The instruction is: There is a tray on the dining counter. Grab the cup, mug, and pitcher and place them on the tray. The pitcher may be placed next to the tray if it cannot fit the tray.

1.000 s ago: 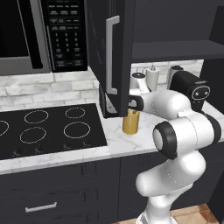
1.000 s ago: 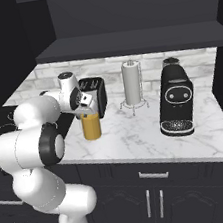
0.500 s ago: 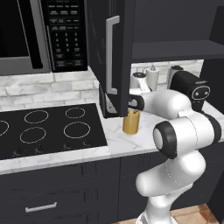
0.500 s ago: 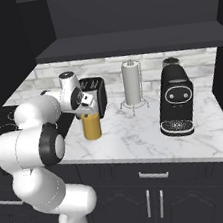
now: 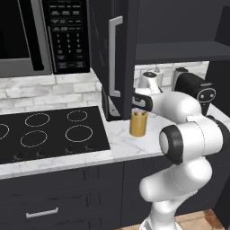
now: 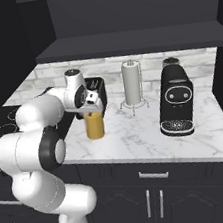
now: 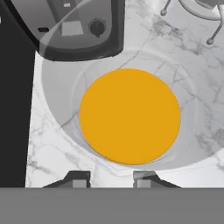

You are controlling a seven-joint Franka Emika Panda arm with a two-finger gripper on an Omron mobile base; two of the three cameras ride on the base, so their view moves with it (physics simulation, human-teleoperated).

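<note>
In the left base view we see the pitcher (image 5: 139, 123) held by our gripper at the marble counter (image 5: 121, 139) beside the cooktop (image 5: 45, 132), amber below, clear at the rim.

In the right base view our gripper (image 6: 93, 106) hangs right over it, left of the paper-towel roll (image 6: 132, 82) and coffee machine (image 6: 175, 101).

In the hand view we look straight down into the pitcher (image 7: 130, 116), its inside orange; the fingertips (image 7: 78, 178) hold it.

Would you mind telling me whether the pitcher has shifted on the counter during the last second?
Yes. The pitcher has shifted a little to the right with the gripper, still beside the toaster and left of the paper-towel roll.
</note>
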